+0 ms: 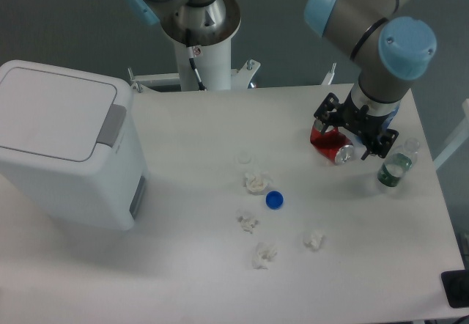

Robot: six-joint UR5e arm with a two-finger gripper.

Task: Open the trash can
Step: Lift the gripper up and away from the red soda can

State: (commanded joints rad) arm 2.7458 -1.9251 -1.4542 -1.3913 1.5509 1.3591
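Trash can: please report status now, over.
Gripper far right, above red can, fingers state unclear. Trash can far left, lid shut. Paper scraps and blue cap between.

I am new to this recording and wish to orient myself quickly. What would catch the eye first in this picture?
The big white trash can at the table's left edge dominates, with its flat lid closed. On the far right, the gripper hangs over a red can lying on its side, next to a green bottle. In the middle of the white table, a small blue cap stands out among several crumpled white paper scraps.
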